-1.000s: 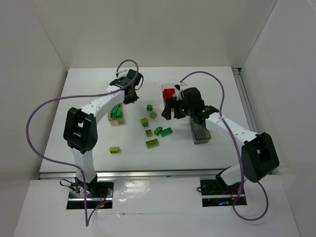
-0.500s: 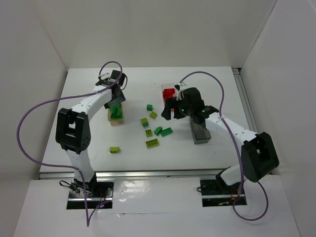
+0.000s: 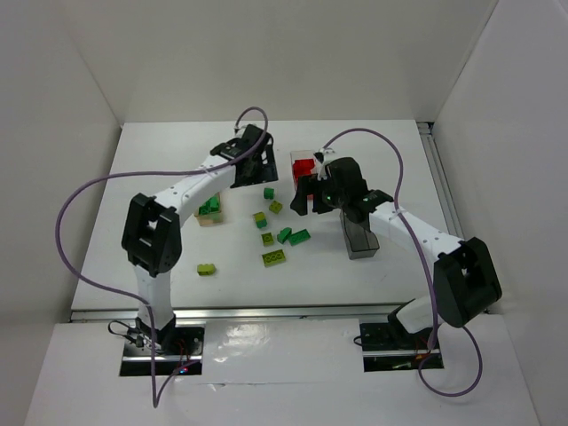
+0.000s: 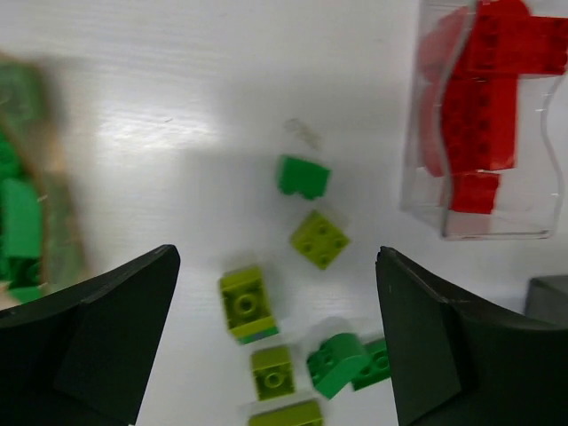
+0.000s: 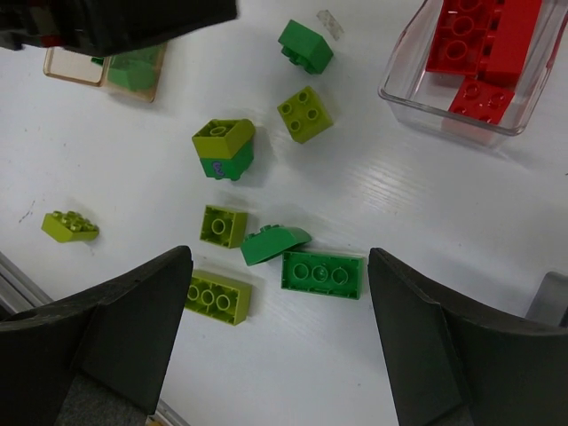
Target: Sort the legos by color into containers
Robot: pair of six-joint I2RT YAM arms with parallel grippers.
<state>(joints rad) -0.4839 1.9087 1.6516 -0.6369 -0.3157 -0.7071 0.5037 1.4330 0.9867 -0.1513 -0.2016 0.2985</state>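
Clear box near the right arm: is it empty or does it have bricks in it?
Not empty: several red legos lie inside the clear box.

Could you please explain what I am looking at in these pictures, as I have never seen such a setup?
Two white-and-black robot arms are bolted at the near edge of a white table. One picture looks down from above; the other two come from a camera on each wrist, so the dark wedges there are that arm's own fingers. The left hand and right hand are both open, holding nothing. On the table stand a clear plastic box of red bricks, a light wooden box of dark green bricks and a dark grey plastic box whose contents I cannot make out. Loose dark green and lime bricks mostly lie between the boxes.
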